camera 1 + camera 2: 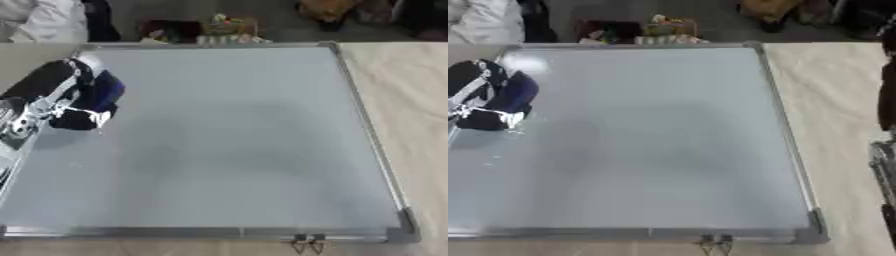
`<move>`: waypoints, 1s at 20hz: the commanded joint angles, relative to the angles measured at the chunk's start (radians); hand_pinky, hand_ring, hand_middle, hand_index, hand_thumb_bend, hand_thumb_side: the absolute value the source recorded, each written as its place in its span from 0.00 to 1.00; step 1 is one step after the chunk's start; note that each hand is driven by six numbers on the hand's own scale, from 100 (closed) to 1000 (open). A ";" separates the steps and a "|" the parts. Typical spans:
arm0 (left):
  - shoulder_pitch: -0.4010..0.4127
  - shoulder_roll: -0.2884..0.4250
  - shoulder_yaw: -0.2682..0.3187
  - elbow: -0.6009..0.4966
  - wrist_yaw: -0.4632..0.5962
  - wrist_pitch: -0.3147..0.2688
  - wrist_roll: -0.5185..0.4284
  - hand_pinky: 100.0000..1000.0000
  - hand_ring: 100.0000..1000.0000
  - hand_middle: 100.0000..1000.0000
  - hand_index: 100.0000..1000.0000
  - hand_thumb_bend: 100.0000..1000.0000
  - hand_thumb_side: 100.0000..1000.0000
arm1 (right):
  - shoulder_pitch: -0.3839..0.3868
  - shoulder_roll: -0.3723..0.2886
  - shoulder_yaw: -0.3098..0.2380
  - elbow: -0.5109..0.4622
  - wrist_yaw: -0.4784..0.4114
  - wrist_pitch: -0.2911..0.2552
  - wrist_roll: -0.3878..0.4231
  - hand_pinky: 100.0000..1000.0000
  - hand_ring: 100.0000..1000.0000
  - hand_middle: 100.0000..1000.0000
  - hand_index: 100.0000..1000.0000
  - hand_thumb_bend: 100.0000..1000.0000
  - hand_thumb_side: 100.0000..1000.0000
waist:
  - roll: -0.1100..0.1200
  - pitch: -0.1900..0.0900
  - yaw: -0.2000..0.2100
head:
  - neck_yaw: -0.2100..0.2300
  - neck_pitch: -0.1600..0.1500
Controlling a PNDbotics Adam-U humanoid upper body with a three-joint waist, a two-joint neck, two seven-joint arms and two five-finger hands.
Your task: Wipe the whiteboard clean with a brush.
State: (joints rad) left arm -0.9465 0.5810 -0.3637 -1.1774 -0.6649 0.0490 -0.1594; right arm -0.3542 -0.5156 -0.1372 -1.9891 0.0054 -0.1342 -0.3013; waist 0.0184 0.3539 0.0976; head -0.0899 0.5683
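A large whiteboard [236, 145] with a grey metal frame lies flat on the table and fills most of both views; its surface looks blank. My left hand [74, 107] is over the board's left edge, its fingers curled round a dark blue brush [107, 90] that is held above the board. Only part of the brush shows past the hand. Part of my right arm [885, 100] shows as a dark shape at the far right edge of the right eye view; its hand is not visible.
Pale wooden table [411, 100] shows to the right of the board and along the front. Two small metal clips [306, 245] hang at the board's front edge. Boxes and cluttered items [219, 27] sit beyond the far edge.
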 commanded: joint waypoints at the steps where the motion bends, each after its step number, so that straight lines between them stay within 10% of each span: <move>1: -0.042 0.025 0.047 0.058 -0.027 -0.002 -0.011 0.38 0.49 0.40 0.20 0.19 0.15 | -0.017 -0.024 -0.008 -0.011 -0.008 -0.006 0.001 0.82 0.80 0.71 0.88 0.00 1.00 | -0.002 -0.014 -0.006 | 0.019 -0.022; 20: -0.200 0.014 0.259 0.349 -0.193 0.076 0.062 0.38 0.48 0.39 0.20 0.13 0.16 | -0.032 -0.020 -0.011 -0.011 -0.003 -0.017 -0.002 0.83 0.80 0.71 0.88 0.00 1.00 | -0.003 0.056 -0.069 | 0.082 -0.084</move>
State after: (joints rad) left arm -1.1223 0.5628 -0.1240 -0.8262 -0.8548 0.1164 -0.1031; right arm -0.3778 -0.5155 -0.1380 -1.9891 0.0011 -0.1456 -0.3037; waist 0.0160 0.4321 0.0274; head -0.0132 0.4944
